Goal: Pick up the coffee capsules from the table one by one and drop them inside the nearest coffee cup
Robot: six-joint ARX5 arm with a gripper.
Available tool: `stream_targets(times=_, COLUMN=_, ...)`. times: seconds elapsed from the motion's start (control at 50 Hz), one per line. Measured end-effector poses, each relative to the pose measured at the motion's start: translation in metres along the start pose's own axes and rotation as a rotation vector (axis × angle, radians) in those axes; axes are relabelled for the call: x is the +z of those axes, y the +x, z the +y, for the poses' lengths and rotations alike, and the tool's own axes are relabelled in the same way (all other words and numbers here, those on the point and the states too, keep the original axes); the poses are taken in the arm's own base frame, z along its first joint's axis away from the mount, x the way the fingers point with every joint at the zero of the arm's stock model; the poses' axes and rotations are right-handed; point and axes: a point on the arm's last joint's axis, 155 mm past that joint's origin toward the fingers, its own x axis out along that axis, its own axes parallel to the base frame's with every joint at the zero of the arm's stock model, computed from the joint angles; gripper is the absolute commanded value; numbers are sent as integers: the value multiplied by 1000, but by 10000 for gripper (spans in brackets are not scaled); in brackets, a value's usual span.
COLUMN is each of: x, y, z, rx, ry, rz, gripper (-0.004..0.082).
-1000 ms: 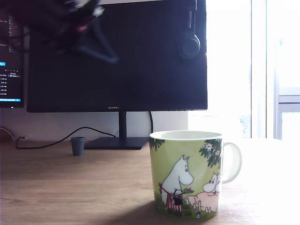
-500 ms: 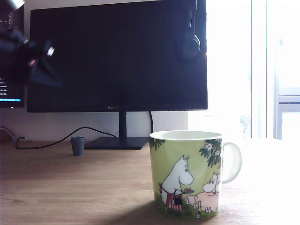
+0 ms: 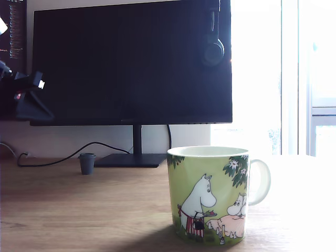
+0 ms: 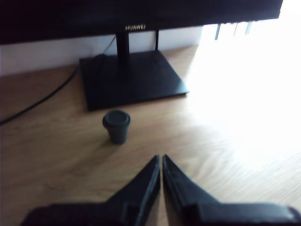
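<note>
One dark grey capsule [image 4: 116, 125] in sight, standing rim-up on the brown wood-grain tabletop [image 4: 61, 155], just in front of the monitor stand [image 4: 131, 77] and apart from it. Sits alone out there in the exterior view [image 3: 87, 163], well back and off to that view's left of the mug. Green mug [image 3: 210, 195] up close in the exterior view, upright near the front of the tabletop, white cartoon figures and leaves on its side, white handle sticking out toward that view's right, inside too high to look into. Gripper [image 4: 161, 160] hanging above the tabletop in the wrist view, jaws drawn together to a thin slit with nothing between them, tips pointing toward the capsule but clear of it, bare wood in between. From the exterior view, only a dark wedge of the gripper [image 3: 29, 102] at that view's far left edge, raised well above the tabletop in front of the big black monitor [image 3: 131, 63]. Black cable [image 3: 68, 155] snaking along the tabletop behind the capsule. Headphones [image 3: 212, 44] hung on the monitor's upper corner. Bright window glare washing out the exterior view's right
</note>
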Motion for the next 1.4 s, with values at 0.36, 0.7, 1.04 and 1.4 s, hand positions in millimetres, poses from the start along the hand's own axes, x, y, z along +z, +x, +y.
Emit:
stream_targets(times=0.36, x=-21, y=0, z=7, rx=39, ry=-35, rz=79, gripper=728)
stream_targets(times=0.7, x=-23, y=12, z=11, rx=41, ry=-31, rz=60, gripper=728)
stream_targets(times=1.04, x=-27, y=38, z=17, rx=39, ry=16, rz=-3, gripper=727)
stream_targets(times=1.4, x=-38, y=56, z=21, rx=39, ry=37, rz=-49, gripper=727)
